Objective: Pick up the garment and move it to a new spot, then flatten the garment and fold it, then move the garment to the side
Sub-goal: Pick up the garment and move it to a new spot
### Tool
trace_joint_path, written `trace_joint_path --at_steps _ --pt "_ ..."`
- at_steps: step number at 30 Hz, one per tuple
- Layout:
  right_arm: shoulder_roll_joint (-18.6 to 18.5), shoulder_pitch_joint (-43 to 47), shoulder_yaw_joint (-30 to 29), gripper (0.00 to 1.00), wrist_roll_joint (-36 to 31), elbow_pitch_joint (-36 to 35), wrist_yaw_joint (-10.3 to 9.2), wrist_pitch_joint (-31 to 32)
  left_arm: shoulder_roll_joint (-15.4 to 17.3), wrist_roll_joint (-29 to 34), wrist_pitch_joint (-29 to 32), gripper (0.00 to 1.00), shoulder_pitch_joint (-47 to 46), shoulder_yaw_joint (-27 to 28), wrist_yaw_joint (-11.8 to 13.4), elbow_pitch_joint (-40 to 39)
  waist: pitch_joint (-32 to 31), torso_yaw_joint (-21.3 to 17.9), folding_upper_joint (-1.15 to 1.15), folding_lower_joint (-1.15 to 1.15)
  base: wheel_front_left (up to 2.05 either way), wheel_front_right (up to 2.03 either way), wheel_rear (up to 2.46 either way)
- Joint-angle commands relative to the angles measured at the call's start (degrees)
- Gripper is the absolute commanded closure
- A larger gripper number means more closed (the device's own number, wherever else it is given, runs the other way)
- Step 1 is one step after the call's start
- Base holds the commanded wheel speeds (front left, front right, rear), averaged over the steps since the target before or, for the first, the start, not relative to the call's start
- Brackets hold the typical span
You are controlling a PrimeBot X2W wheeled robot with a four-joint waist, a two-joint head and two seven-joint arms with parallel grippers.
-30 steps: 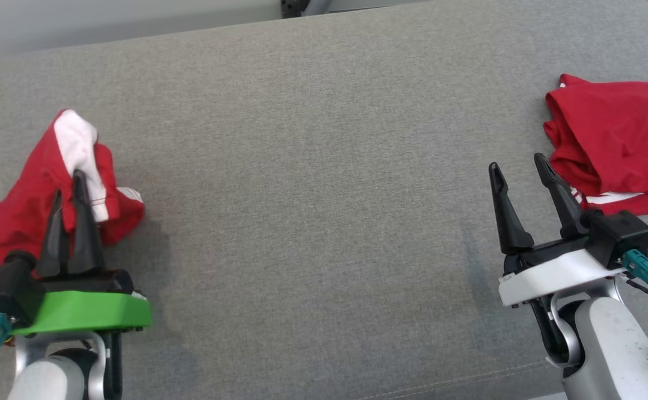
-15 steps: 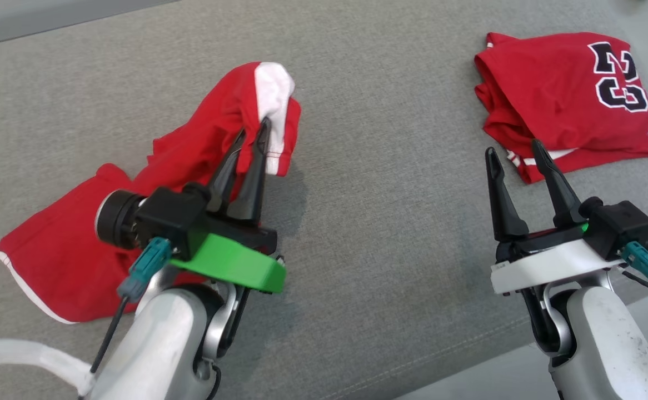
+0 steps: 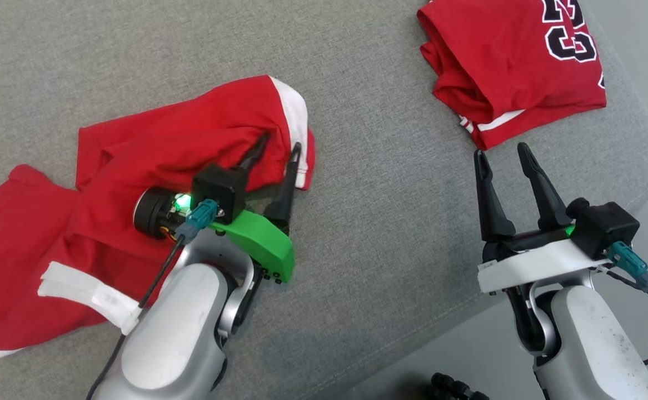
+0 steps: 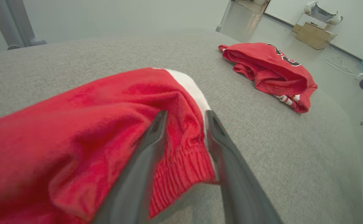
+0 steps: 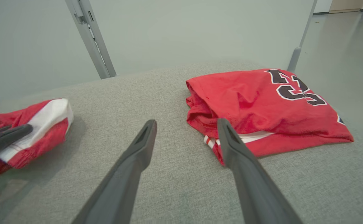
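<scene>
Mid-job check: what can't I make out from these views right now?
Crumpled red garment with white trim: the head view's left edge cuts it off, and the left arm covers its middle.
Left claw: parted around the garment; the left wrist view leaves fabric contact unclear.
Folded red jersey with black numbers: the head view's top edge crops it.
Dark object at the head view's bottom edge: cropped, unidentifiable.

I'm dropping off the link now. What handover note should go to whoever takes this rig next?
Pincers: the left pincer has its jaws parted, straddling the white-banded edge of the red garment without clamping it. The right pincer is open and empty, just short of the folded jersey.
Things: red garment lies rumpled on the grey cushion, left of centre.
Done: garment appears set down.
Left: flatten, fold, move aside.
</scene>
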Motion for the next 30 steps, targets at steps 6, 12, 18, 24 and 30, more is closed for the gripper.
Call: trace_joint_path --at_steps 6,12,18,24,30 --pt "-0.35 -0.79 -0.33 0.00 -0.68 0.68 -0.08 -0.45 0.19 0.70 -4.80 0.00 0.09 -0.17 -0.11 1.15 -2.39 2.52 0.00 0.00 0.00 0.00 0.00" --pt "-1.80 0.69 -0.89 0.00 -1.50 0.95 -0.08 -0.44 1.08 -0.48 -9.86 0.00 2.99 2.70 2.02 -0.68 -6.53 7.13 0.00 0.00 0.00 0.00 0.00" --pt "-2.73 2.17 -0.95 0.00 -1.88 0.76 -0.08 -0.11 3.92 -3.08 -12.31 0.00 6.97 8.25 4.95 -2.83 -10.00 11.28 0.00 0.00 0.00 0.00 0.00" --pt "-3.64 3.78 -0.83 0.00 -2.05 0.11 -0.08 1.17 7.52 -4.93 -13.25 0.00 11.91 13.22 7.10 -4.80 -12.45 14.58 0.00 0.00 0.00 0.00 0.00" --pt "-4.04 5.45 -0.98 0.00 -2.26 -0.78 -0.08 2.58 10.37 -6.31 -13.45 0.00 17.69 16.63 8.74 -8.57 -14.58 16.76 0.00 0.00 0.00 0.00 0.00"
